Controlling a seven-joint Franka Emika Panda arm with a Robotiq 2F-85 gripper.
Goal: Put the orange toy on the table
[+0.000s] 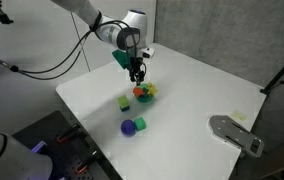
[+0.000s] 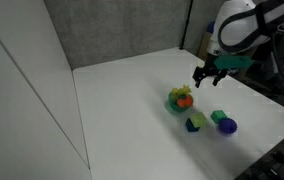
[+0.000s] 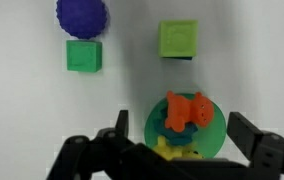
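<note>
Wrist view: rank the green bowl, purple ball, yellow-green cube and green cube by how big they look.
1. green bowl
2. purple ball, partly cut off by the top edge
3. yellow-green cube and green cube: they look alike, so they are not ranked.

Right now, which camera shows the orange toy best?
The wrist view: the orange toy sits large and unobstructed in the green bowl, its chunky shape clear. In both exterior views the toy is only a tiny orange speck.

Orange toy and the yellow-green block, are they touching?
Apart. Wrist view: the orange toy sits in the green bowl, with bare table between it and the block.
</note>
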